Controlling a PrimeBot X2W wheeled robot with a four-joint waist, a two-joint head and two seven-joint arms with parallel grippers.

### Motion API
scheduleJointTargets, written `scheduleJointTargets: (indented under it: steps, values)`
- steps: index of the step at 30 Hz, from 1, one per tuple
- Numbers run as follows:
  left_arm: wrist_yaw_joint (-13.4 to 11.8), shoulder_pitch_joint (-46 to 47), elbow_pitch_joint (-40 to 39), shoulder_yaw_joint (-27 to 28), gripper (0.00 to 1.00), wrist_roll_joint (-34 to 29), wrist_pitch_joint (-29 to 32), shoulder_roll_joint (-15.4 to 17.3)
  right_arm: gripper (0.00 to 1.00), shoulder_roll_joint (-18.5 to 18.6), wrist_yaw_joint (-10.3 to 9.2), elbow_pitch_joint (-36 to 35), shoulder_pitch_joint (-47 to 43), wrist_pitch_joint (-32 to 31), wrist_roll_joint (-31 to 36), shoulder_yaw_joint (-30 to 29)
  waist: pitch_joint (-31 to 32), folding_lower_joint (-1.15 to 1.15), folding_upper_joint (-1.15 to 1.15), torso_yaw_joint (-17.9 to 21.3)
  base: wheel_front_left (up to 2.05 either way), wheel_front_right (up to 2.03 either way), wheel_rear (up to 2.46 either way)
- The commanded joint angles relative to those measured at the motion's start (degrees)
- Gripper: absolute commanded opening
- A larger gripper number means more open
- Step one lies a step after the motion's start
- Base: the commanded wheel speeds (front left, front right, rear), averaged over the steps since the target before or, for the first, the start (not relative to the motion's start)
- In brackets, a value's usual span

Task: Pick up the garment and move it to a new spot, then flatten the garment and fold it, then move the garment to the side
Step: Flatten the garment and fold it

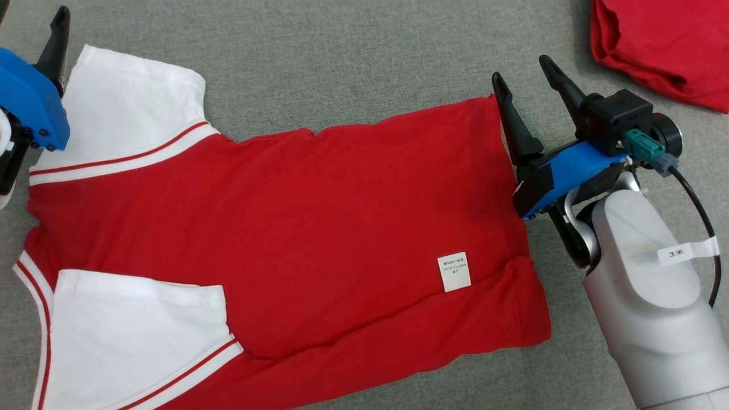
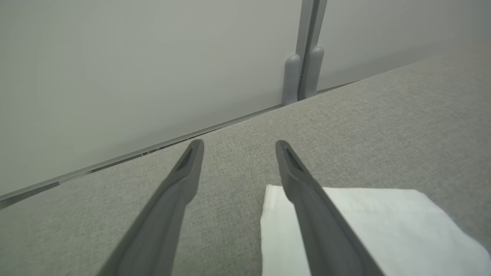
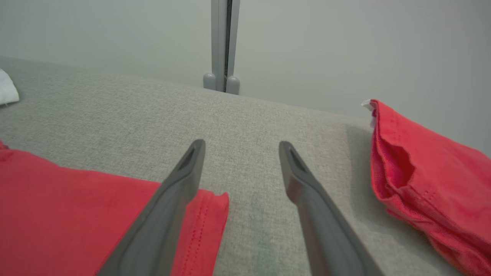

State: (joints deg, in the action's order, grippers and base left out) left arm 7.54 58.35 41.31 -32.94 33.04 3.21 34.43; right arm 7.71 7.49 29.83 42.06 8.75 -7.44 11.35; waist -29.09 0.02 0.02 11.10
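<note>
Got grey fabric bench [image 1: 342,68] under everything, edge to edge in head view. Behind it in both wrist views: pale wall [image 2: 115,76], with grey post [image 2: 307,57] standing at the bench's far edge.

Next down: red shirt [image 1: 319,216], spread flat on the bench, spanning from left edge to right of centre in head view, sleeves left, hem right. Shows a crease from below the lower sleeve up to the right edge.

Also see folded red bundle [image 1: 660,45] in upper right corner, on the bench, well apart from the shirt.

Pale forearm [image 1: 643,285] at lower right, angled up-left.

Right end effector [image 1: 520,68] at the shirt's upper right corner: spread wide, empty. In right wrist view, left finger over the hem corner, right finger over bare bench. Cannot tell whether touching cloth.

Left end effector [image 2: 238,142] at upper left of head view: likewise spread wide, gripping nothing. In left wrist view, right finger over the sleeve corner, left finger over bare bench. Contact unclear.

White upper sleeve [image 1: 131,108] and lower sleeve [image 1: 136,330], both with red stripe trim, at left.

Small white label [image 1: 454,271] on the red, lower right of centre. White tag [image 1: 683,251] on the black cable by the forearm.
</note>
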Motion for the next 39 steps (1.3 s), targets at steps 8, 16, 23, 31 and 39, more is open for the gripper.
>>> scheduleJointTargets:
  steps: [8, 16, 23, 31, 39]
  values:
    - [-0.1, 2.6, 3.0, -8.3, 1.0, 8.5, 4.5, 2.1, 1.0, -0.4, 0.01, -0.7, 2.0, 0.0, -0.8, 1.7, -2.6, -0.02, -0.02, 1.5, 0.0, 0.0, 0.0]
    - [-0.1, 4.0, 4.7, -14.1, 1.0, 14.2, 6.5, 2.3, 1.0, 0.5, 0.01, -0.3, 3.0, -3.8, -1.9, 4.5, -2.9, -0.02, -0.02, 2.2, 0.0, 0.0, 0.0]
    - [-0.1, 6.1, 5.8, -18.5, 0.0, 16.2, 5.1, 2.3, 1.0, 2.4, 0.01, -0.1, 3.4, -8.6, -3.7, 6.1, -1.8, -0.02, -0.02, 1.9, 0.0, 0.0, 0.0]
    - [-0.1, 8.0, 6.0, -22.1, 0.0, 17.5, 0.6, 1.6, 1.0, 4.3, 0.01, -0.4, 2.9, -15.1, -6.4, 8.3, -1.6, -0.02, -0.02, 0.3, 0.0, 0.0, 0.0]
    - [-0.1, 9.6, 6.2, -24.3, 0.0, 18.5, -2.9, 0.5, 0.0, 5.1, 0.01, -0.3, 3.3, -19.3, -8.9, 9.2, -1.9, -0.02, -0.02, -1.0, 0.0, 0.0, 0.0]
